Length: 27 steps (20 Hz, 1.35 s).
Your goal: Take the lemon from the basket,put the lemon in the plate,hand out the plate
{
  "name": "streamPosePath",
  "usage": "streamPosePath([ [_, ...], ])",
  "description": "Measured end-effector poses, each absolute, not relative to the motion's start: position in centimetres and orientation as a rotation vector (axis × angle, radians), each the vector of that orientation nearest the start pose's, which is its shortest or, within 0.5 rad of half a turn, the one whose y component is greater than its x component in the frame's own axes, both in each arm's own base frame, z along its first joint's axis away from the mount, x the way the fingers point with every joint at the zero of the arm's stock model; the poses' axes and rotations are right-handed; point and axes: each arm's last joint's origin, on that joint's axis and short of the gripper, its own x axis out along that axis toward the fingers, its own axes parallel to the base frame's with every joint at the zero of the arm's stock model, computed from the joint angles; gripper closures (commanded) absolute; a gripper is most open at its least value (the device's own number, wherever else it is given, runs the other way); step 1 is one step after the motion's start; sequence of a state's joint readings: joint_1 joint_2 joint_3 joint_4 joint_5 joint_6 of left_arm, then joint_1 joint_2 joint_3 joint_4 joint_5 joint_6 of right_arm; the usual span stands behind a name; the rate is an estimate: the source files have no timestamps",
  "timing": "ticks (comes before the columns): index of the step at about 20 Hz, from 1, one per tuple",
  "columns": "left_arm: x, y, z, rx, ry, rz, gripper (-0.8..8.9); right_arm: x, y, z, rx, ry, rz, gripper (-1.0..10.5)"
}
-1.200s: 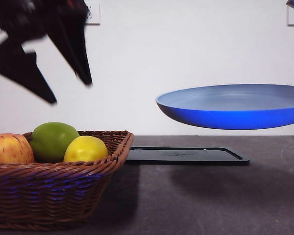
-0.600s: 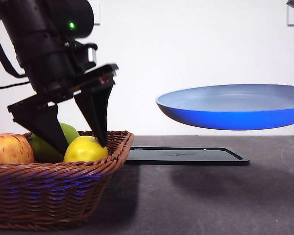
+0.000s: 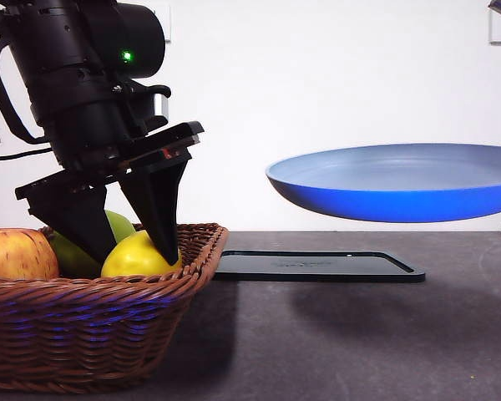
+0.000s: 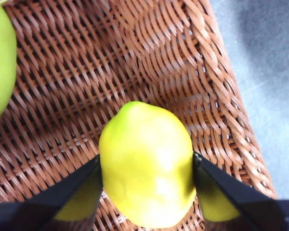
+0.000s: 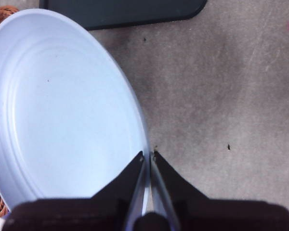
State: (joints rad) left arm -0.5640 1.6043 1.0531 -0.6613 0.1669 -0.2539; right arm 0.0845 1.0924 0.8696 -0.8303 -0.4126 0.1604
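The left gripper (image 3: pixel 129 251) has dropped from high above the basket (image 3: pixel 92 334) a second ago to sit down among the fruit, and its two black jaws now bracket the lemon (image 3: pixel 138 255) — one on each flank, touching or all but touching the skin in the left wrist view. The lemon has shifted slightly left in the basket since half a second ago, which suggests the jaws are already pressing on it, though a firm grip cannot be confirmed. It rests near the basket's right rim, beside the green apple (image 3: pixel 117 225) and the red-yellow apple (image 3: pixel 17 255).

The right gripper (image 5: pixel 148 161) stays pinched on the rim of the plate (image 3: pixel 397 188), holding it level above the table, in front of the black tray (image 3: pixel 317 266) — unmoved. So the pick is at hand; lifting the lemon comes next.
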Motion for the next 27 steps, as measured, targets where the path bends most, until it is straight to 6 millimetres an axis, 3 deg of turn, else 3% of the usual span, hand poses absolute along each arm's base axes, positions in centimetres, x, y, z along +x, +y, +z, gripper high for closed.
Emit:
streamPosePath([
  [3,25.1,-16.1,20.5,0.038,1.279,-0.477,6.22,19.6,2.8,26.1,0.315,1.079,0.367,9.4],
  [5,24.7,-15.5,22.4,0.024,1.233,-0.483,6.22,19.8,2.8,26.1,0.313,1.061,0.369,9.4],
  [7,24.2,-15.3,25.9,-0.023,1.122,-0.546,6.22,20.0,2.9,26.2,0.310,1.042,0.373,9.4],
  [10,23.2,-15.8,31.5,-0.138,0.921,-0.793,6.22,20.5,3.0,25.7,0.314,1.064,0.371,9.4],
  [12,22.4,-17.0,33.4,-0.154,0.842,-0.930,6.22,20.9,3.6,25.1,0.311,1.101,0.386,9.4],
  [14,21.7,-18.6,33.3,-0.126,0.839,-0.975,6.22,21.1,4.5,24.6,0.298,1.136,0.412,9.4],
  [20,20.4,-23.5,29.9,0.048,0.918,-0.959,6.22,21.1,6.6,24.2,0.269,1.164,0.489,9.4],
  [27,20.6,-26.0,26.3,0.153,1.009,-0.942,6.20,21.1,6.9,24.4,0.326,1.161,0.564,9.4],
])
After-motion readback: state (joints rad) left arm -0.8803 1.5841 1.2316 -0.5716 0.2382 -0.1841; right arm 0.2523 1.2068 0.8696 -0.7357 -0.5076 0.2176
